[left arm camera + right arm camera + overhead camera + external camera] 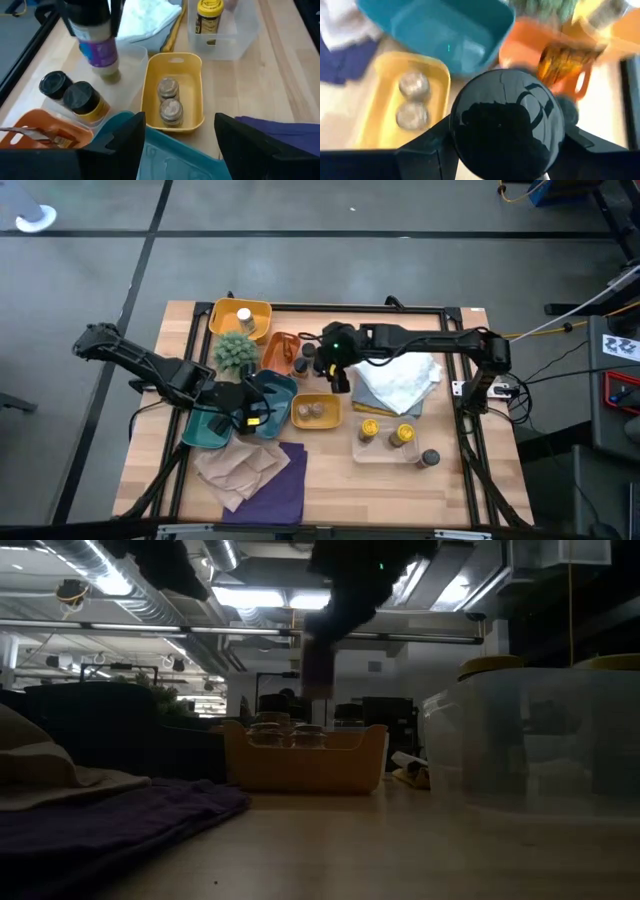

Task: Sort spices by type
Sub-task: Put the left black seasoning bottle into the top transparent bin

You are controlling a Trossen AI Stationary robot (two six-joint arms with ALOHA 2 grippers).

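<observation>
Jar (98, 42) with a black lid and purple label is hanging in the right gripper (506, 131), clamped at the cap, above the clear tray (131, 55) where two dark-lidded jars (70, 92) are standing. It is likely light, rigid and slick, so gripping around the lid suits it. Two pale-lidded jars (169, 100) are sitting in the yellow tray (176, 61). The left gripper (177, 140) is waiting partly open over the teal tray (165, 160).

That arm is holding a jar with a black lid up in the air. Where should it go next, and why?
Probably down into the clear tray, since the right gripper holds a black-lidded jar above it, and two black-lidded jars already stand there.
</observation>
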